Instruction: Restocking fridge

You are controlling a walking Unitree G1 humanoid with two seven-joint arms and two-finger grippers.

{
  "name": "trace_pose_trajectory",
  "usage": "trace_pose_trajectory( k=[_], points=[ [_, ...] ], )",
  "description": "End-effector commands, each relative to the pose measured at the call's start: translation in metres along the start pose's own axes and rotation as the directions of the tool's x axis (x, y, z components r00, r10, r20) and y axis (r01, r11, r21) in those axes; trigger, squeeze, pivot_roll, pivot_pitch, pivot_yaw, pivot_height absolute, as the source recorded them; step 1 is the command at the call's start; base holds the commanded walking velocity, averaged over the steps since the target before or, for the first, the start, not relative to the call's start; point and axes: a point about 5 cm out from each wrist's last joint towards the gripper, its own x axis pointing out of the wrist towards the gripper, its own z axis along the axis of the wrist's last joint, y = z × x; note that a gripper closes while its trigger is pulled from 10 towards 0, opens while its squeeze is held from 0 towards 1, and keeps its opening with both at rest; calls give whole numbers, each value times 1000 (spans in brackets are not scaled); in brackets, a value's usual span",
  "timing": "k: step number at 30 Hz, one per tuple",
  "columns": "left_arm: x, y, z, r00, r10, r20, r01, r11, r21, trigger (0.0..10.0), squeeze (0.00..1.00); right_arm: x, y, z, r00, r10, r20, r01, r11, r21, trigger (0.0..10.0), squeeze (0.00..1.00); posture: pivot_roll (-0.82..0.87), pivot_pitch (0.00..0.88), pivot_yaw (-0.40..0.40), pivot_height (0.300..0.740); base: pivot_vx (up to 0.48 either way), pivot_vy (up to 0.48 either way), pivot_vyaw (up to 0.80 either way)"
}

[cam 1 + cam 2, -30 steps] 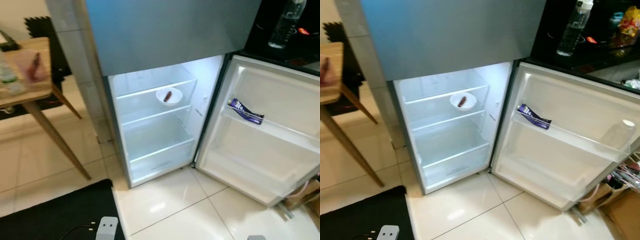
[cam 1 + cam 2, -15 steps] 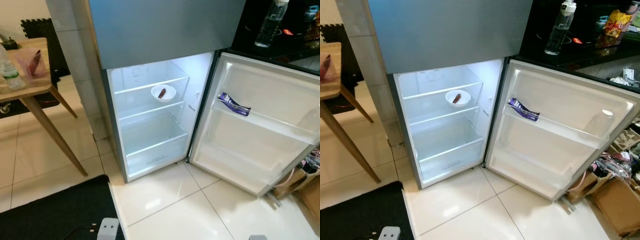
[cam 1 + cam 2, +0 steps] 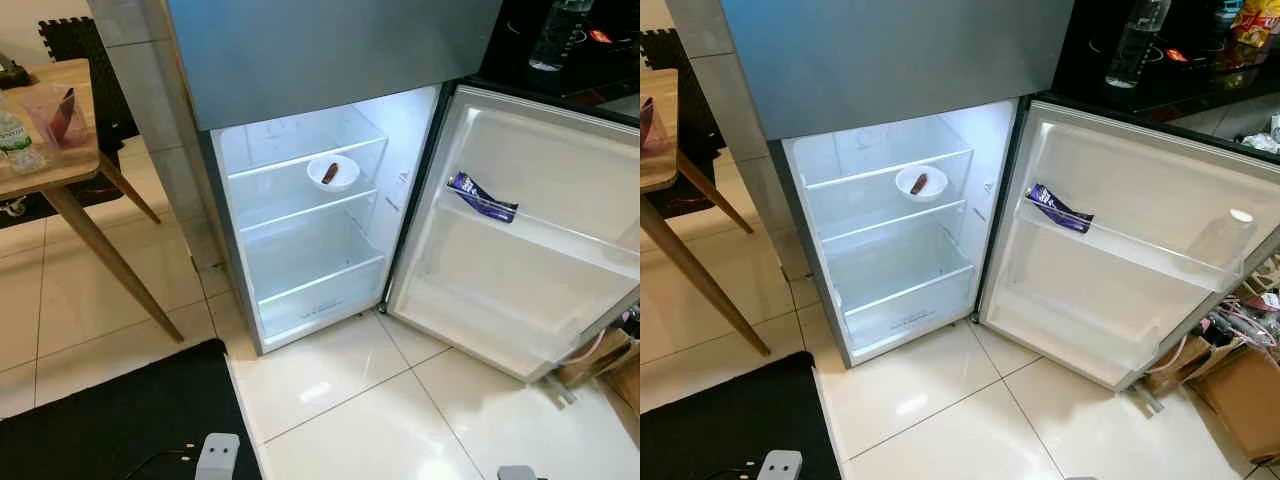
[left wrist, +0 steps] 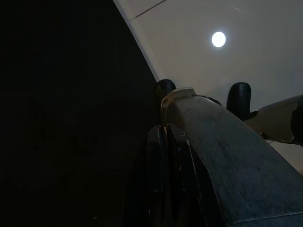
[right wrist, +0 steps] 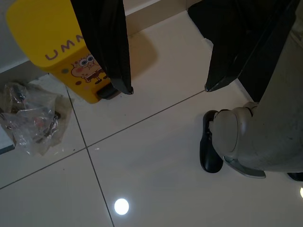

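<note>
Your right gripper (image 5: 168,90) hangs idle over the white floor tiles (image 5: 151,156) with its jaws released, the two black fingers (image 5: 111,52) well apart and holding nothing; a yellow cartoon bin (image 5: 52,42) and a crumpled clear bag (image 5: 33,118) lie beyond them. Your left gripper (image 4: 170,156) hangs in the shade above a dark mat (image 4: 71,118); its jaws stand close together.

Ahead, the fridge (image 3: 300,230) stands with its lower door (image 3: 530,250) swung open to the right. A white bowl (image 3: 332,173) holding a small brown item sits on the second glass shelf down. A purple wrapped bar (image 3: 482,196) lies in the door's upper rack, and a clear bottle (image 3: 1225,238) stands farther right in that rack. To the left stands a wooden counter (image 3: 60,160). On the black counter (image 3: 1160,80) at far right stands a water bottle (image 3: 1135,40).
</note>
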Motion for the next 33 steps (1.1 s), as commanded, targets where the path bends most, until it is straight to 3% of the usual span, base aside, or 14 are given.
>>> trace_pose_trajectory(
  k=[1,18,24,25,33],
  points=[
    [-2,2,-12,999,-2,-49,2,1000,15,10000,0,0,0,-5,1000,1,-11,-1,1000,2,10000,0,-33,56,-26,740,0,-469,0],
    [-3,2,-15,998,-7,-65,8,1000,19,10000,0,0,3,-5,1000,7,-11,-7,1000,1,10000,0,-31,57,-25,740,0,-461,0],
    [-3,2,-15,998,-8,-65,9,1000,18,10000,0,-1,3,1,998,49,45,-48,999,-19,10000,0,-32,56,-24,740,0,-461,0],
    [-3,2,-15,998,-8,-65,10,1000,19,10000,0,-1,2,2,997,56,46,-53,997,-49,10000,0,-33,57,-24,740,0,-461,750],
    [-3,2,-15,998,-9,-67,10,1000,20,10000,0,-1,2,2,997,61,47,-58,997,-48,10000,0,-35,57,-24,740,0,-461,750]
  ],
)
